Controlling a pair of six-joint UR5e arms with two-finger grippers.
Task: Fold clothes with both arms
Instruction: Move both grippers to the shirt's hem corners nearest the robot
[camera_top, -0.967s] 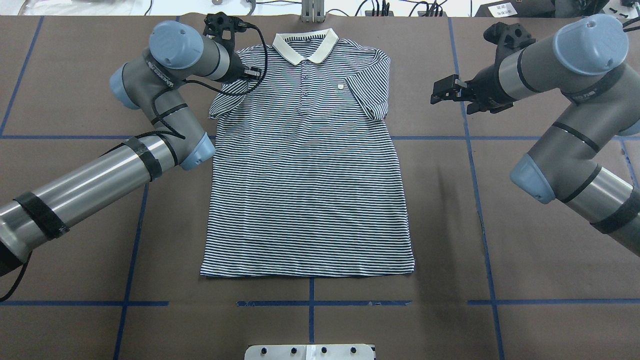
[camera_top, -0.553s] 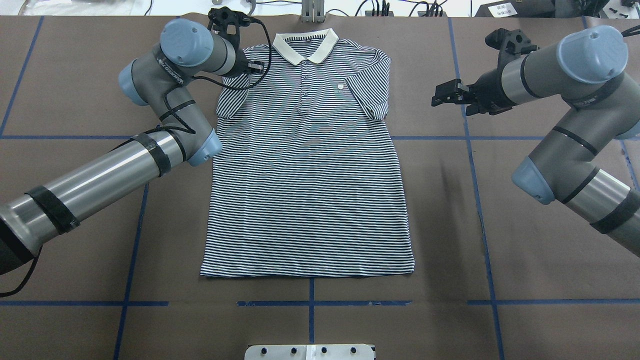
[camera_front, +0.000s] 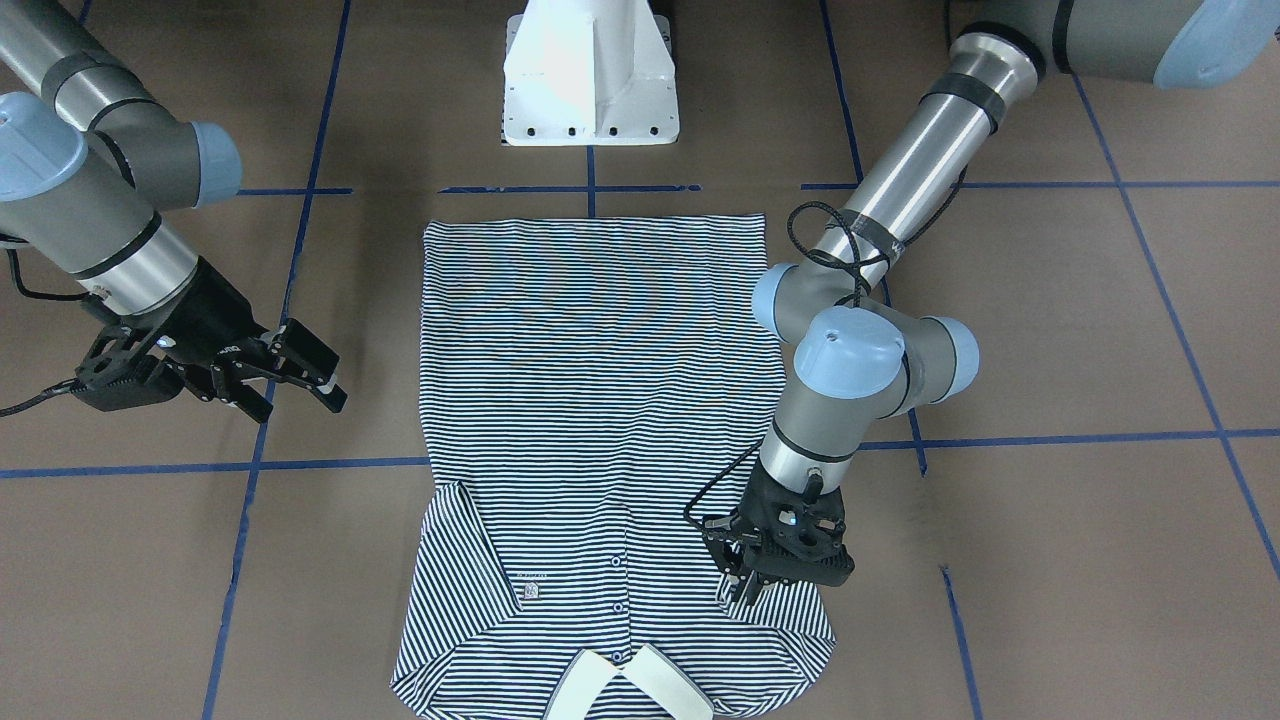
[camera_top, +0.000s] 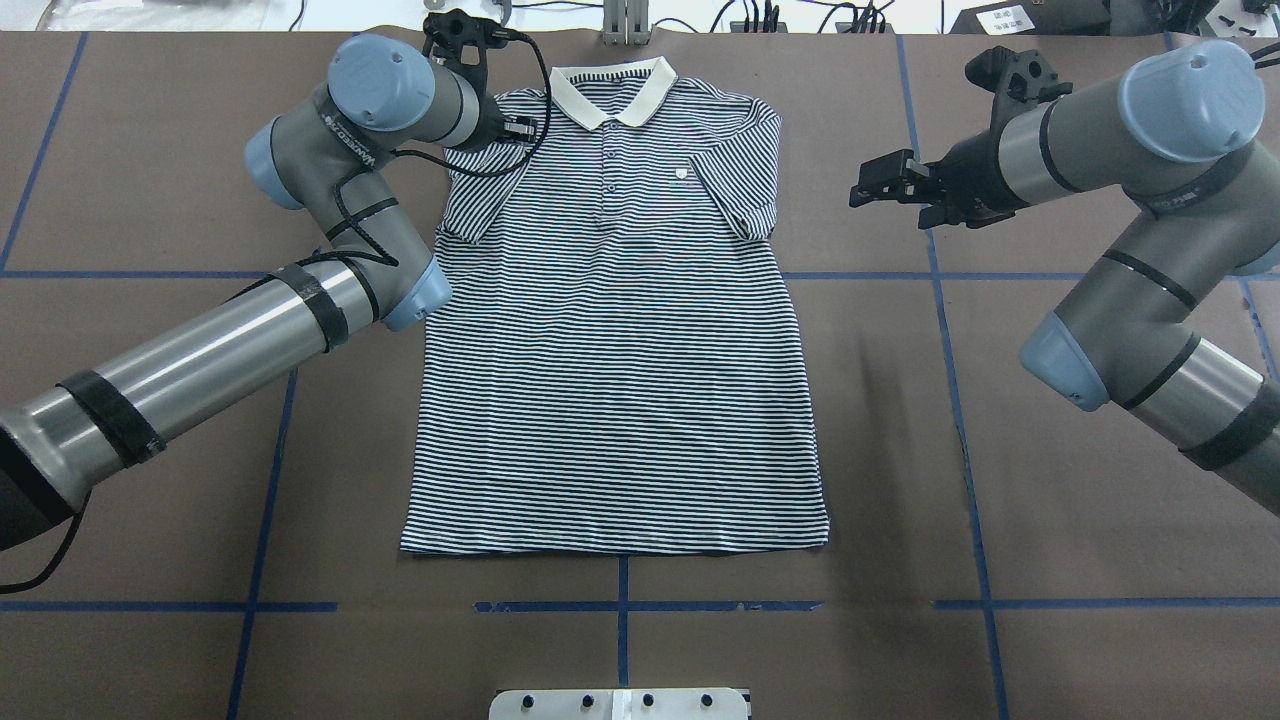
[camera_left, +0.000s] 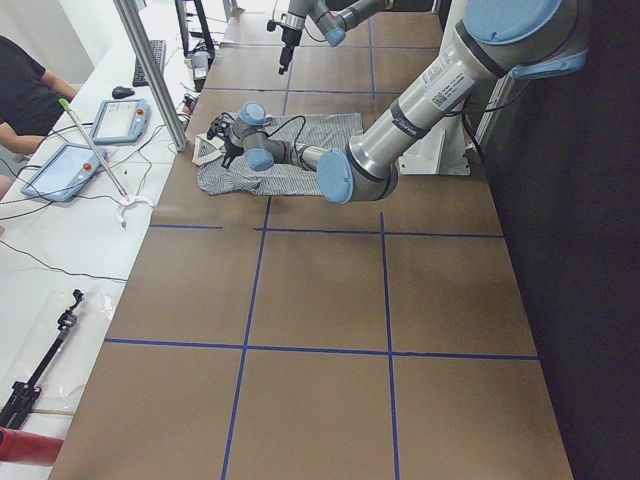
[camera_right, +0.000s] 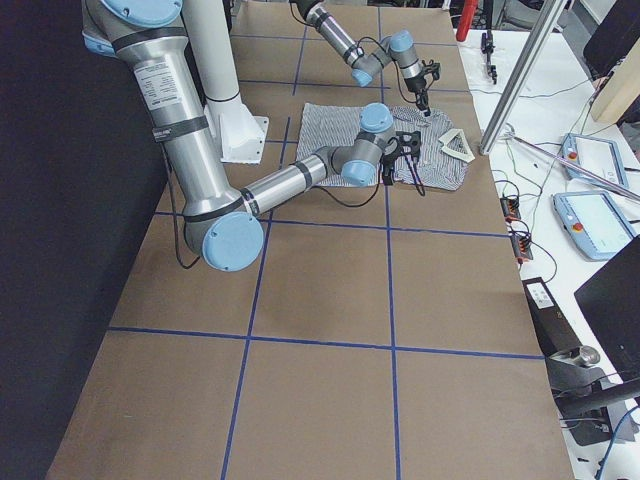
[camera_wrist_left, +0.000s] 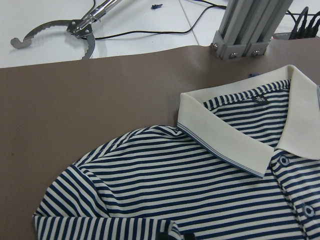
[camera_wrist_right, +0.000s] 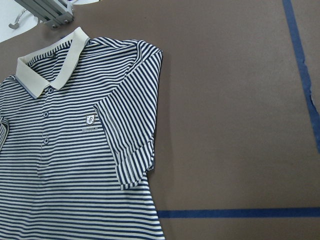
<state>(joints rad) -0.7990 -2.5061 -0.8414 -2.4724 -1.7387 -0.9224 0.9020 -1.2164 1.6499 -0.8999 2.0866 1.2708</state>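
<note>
The striped polo shirt (camera_top: 615, 380) lies flat, face up, on the brown table (camera_top: 1050, 480), its cream collar (camera_top: 610, 90) at the far edge. My left gripper (camera_top: 518, 128) is at the shirt's left shoulder, shut on the left sleeve (camera_top: 465, 205), which is folded inward over the body. In the front view this gripper (camera_front: 745, 592) holds the fabric above the table. My right gripper (camera_top: 868, 188) is open and empty, hovering over bare table to the right of the right sleeve (camera_top: 745, 170). It also shows open in the front view (camera_front: 315, 385). The right wrist view shows the right sleeve (camera_wrist_right: 132, 140).
The white pedestal base (camera_front: 590, 70) stands at the near edge behind the shirt's hem. An aluminium post (camera_top: 622, 20) rises just beyond the collar. Blue tape lines (camera_top: 950, 330) cross the table. A bench with tablets (camera_left: 120, 120) and a seated person (camera_left: 30, 95) lies beyond the far edge.
My left gripper has moved right and toward the collar, drawing the left sleeve inward over the shirt. My right gripper has shifted slightly left toward the right sleeve, still open.
</note>
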